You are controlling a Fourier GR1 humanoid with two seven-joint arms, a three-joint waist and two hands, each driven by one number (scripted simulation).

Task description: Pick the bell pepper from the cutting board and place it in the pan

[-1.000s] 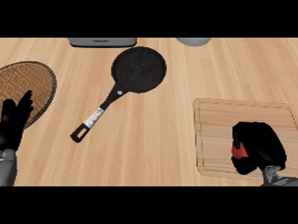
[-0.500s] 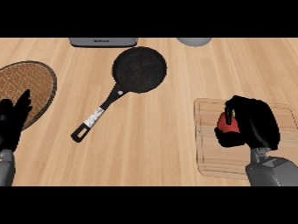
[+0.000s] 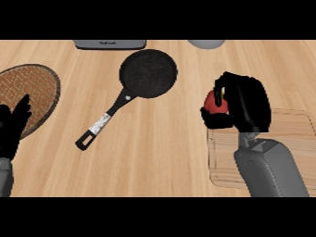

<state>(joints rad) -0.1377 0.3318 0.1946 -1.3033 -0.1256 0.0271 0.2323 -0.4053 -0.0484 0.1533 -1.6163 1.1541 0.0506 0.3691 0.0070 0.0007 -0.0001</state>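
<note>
The robot's right hand (image 3: 242, 104) is curling its black fingers and thumb around the red bell pepper (image 3: 215, 102), so that only a small red part is showing at the hand's left side. Hand and pepper are sitting above the upper left corner of the light wooden cutting board (image 3: 290, 152), near its edge, and from this steep view I judge the pepper is being carried clear of the board, not resting on it.

The relation that matters for the coming move is this: the round black frying pan (image 3: 148, 73) is lying to the left of the carrying hand and a little further from the robot, with bare wooden counter (image 3: 167, 152) between them. The pan's long handle (image 3: 105, 121) is pointing down and to the left, away from the right hand, so the open bowl of the pan is the part facing the pepper. In my judgement the hand needs to travel leftward and slightly forward, then release over the bowl.

The left hand (image 3: 6, 132) is resting at the left edge, fingers straight and pointing up, beside the round woven brown mat (image 3: 23, 88). It is farther from the pan's bowl than the right hand.
</note>
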